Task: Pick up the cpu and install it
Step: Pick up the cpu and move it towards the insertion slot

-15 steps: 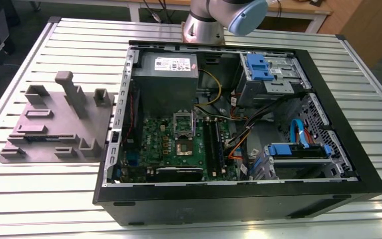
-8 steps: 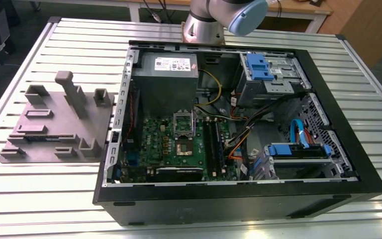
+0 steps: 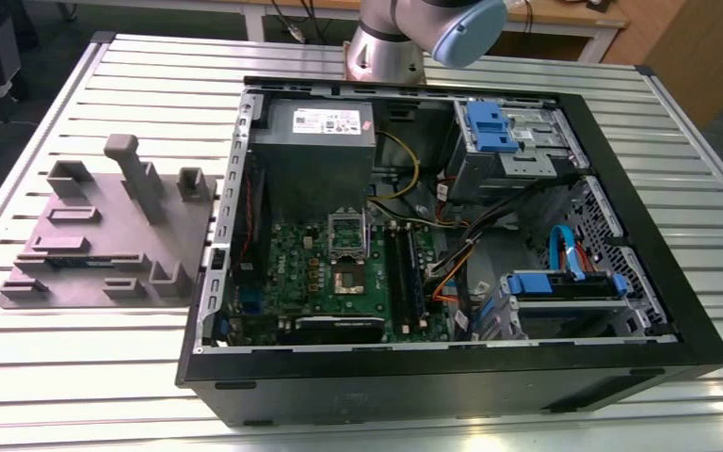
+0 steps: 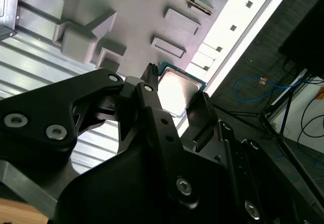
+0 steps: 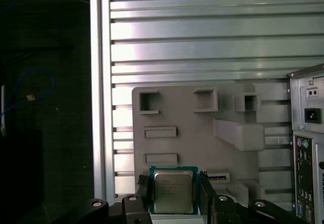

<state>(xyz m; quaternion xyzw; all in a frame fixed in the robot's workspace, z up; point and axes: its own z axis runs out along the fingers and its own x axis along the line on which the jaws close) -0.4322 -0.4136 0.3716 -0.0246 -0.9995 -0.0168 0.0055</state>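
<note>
— Where's the cpu (image 5: 173,192)?
— Up in the gripper (image 5: 173,182), pinched by two opposite edges between its black fingers (image 5: 144,192).
— What's it look like?
— Small, flat and square, with a shiny silver-grey lid and a thin green border round it. The lid glares bright in the second wrist view.
— And its pose?
— Lid facing both wrist cameras, with the grey tray (image 5: 192,148) well behind it.

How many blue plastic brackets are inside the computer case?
2: the far bracket and the near bracket, both at the exterior view's right. More may be hidden.
</note>
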